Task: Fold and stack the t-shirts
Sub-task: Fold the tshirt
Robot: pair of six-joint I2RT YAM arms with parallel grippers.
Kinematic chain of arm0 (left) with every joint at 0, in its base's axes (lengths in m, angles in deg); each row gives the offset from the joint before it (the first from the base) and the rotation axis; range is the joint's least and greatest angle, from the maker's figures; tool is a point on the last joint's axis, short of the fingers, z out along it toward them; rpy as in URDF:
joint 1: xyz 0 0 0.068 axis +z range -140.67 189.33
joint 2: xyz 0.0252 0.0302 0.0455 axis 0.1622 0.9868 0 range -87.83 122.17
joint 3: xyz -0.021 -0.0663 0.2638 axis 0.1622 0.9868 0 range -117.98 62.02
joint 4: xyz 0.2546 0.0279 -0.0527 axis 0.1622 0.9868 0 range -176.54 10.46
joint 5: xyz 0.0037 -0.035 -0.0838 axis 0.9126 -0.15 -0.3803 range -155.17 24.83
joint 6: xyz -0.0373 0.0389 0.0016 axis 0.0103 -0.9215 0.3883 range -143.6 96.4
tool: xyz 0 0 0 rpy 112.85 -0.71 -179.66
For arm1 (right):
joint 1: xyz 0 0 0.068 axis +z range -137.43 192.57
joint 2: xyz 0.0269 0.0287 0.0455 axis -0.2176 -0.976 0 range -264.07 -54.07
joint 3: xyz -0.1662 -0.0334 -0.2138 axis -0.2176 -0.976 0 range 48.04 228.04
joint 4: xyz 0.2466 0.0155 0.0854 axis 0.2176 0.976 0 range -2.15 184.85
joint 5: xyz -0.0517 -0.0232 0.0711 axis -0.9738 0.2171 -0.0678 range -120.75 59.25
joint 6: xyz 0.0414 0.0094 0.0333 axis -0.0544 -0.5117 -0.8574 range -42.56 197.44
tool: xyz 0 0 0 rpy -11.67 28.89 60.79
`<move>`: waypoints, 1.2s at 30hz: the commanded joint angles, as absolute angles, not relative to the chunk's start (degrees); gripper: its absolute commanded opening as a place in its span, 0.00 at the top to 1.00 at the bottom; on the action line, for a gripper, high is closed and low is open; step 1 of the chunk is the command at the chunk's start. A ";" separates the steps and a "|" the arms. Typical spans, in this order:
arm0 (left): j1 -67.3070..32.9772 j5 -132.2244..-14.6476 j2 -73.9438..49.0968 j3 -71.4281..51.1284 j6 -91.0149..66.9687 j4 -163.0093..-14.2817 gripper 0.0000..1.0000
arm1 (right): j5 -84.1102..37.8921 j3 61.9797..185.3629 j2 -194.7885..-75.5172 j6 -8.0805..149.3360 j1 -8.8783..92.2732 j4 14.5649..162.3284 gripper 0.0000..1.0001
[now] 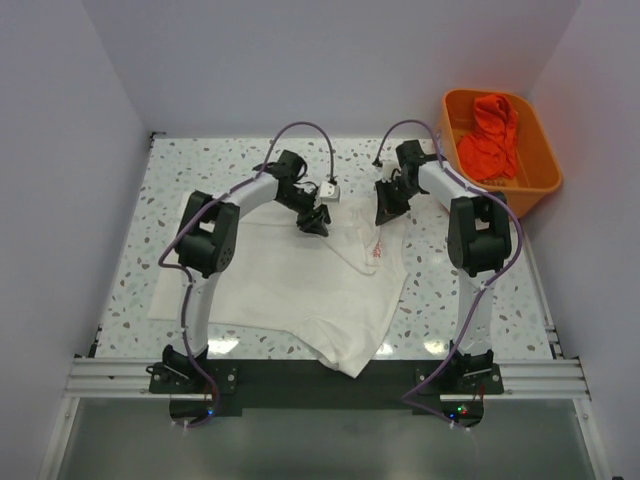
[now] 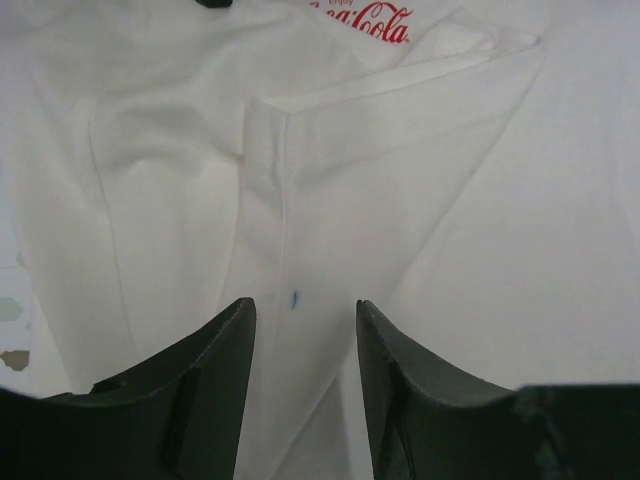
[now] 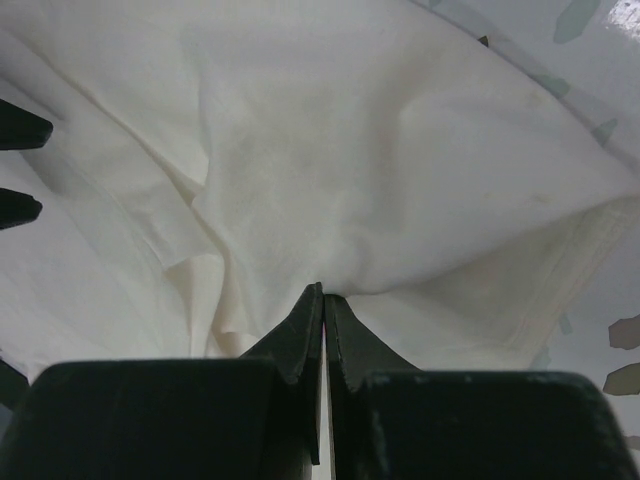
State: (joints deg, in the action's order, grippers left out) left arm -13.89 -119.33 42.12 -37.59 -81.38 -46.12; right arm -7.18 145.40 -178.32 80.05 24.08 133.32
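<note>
A white t-shirt (image 1: pixel 300 275) lies spread and partly folded on the speckled table, with a small red Coca-Cola print (image 1: pixel 377 250) near its right side. My left gripper (image 1: pixel 316 222) is open just above the shirt's far edge. In the left wrist view (image 2: pixel 305 320) its fingers straddle a folded seam, with the red script (image 2: pixel 365 18) at the top. My right gripper (image 1: pixel 387 210) is shut on a pinch of the shirt's white fabric (image 3: pixel 400 180) at its far right part; its jaws meet at the cloth in the right wrist view (image 3: pixel 325 292).
An orange plastic tub (image 1: pixel 535 165) stands at the back right holding a crumpled orange-red cloth (image 1: pixel 492 135). White walls close in the table on the left, back and right. The left gripper's fingertips (image 3: pixel 15 125) show at the left edge of the right wrist view.
</note>
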 commanded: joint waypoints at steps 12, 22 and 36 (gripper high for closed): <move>-22.39 -117.91 46.64 -45.38 -71.77 -58.07 0.45 | -5.61 146.04 -177.29 80.25 24.08 133.56 1.00; -23.98 -117.38 47.35 -47.67 -72.73 -53.51 0.79 | -5.35 146.21 -177.73 80.96 23.47 134.43 1.00; -23.80 -126.87 28.27 -29.57 -98.30 -37.51 1.00 | -3.86 149.20 -178.44 83.50 21.36 139.44 1.00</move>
State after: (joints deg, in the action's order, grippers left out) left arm -23.70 -122.76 29.51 -31.52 -88.59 -45.05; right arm -5.67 146.84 -178.49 82.00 21.91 137.06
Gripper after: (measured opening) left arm 0.038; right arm 0.010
